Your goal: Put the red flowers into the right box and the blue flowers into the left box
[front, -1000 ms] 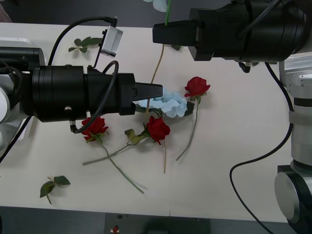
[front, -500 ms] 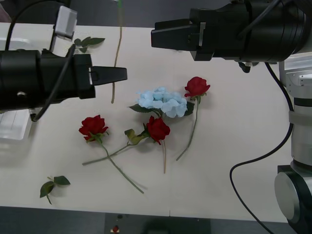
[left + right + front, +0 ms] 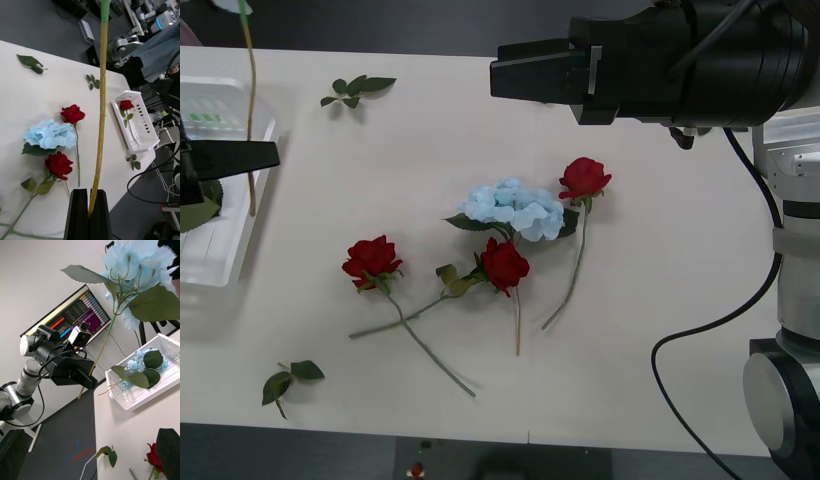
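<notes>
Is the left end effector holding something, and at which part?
Yes. The left end effector is shut on the stem of a blue flower, near the stem's lower end.

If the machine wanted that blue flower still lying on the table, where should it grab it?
Probably by the stem, not the fluffy head. The blue flower lies flat among the roses, its stem partly hidden beneath one of them, so a hand coming straight down near the leaf seems safest.
</notes>
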